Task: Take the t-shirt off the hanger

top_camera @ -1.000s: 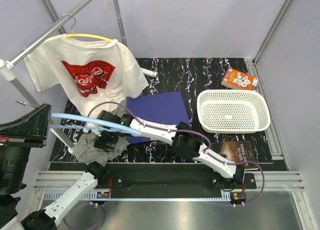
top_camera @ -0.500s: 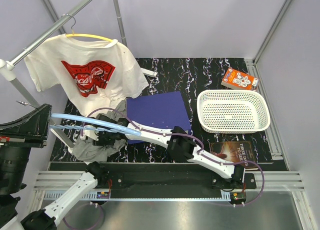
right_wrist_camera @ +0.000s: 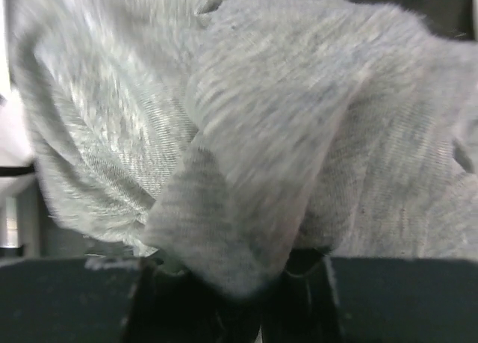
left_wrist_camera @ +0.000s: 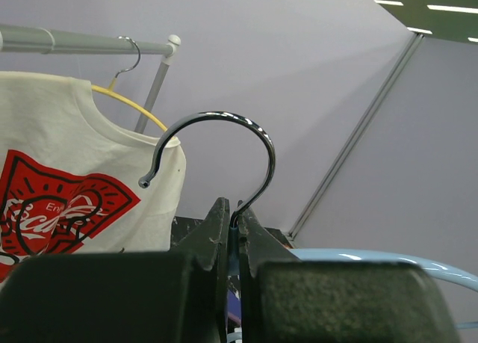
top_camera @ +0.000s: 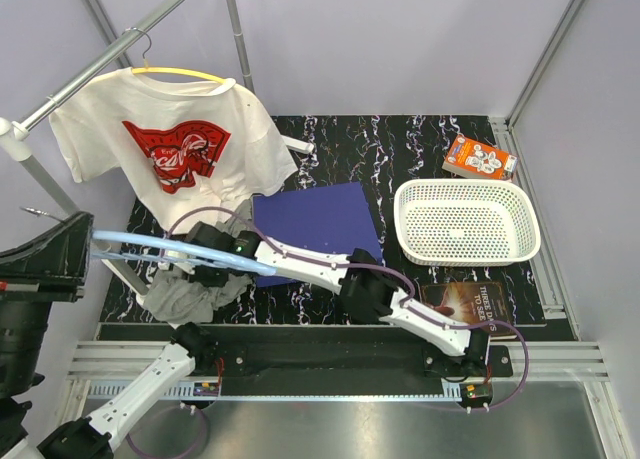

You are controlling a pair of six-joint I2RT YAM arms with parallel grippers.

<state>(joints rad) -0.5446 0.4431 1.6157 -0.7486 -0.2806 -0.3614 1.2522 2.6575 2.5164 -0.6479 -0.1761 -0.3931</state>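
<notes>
The right gripper (top_camera: 208, 262) is pinched onto a bunched fold of the gray t-shirt (top_camera: 185, 297), which slumps in a heap at the near left corner of the black marbled table (top_camera: 400, 149), just beneath the light blue hanger (top_camera: 170, 246). The left gripper (left_wrist_camera: 234, 235) is clamped tight on the stem of that hanger's chrome hook (left_wrist_camera: 224, 121), holding it above the table. Behind them a white t-shirt (top_camera: 160, 149) hangs from the rail (top_camera: 90, 64), and a white basket (top_camera: 466, 183) sits well off to the right.
</notes>
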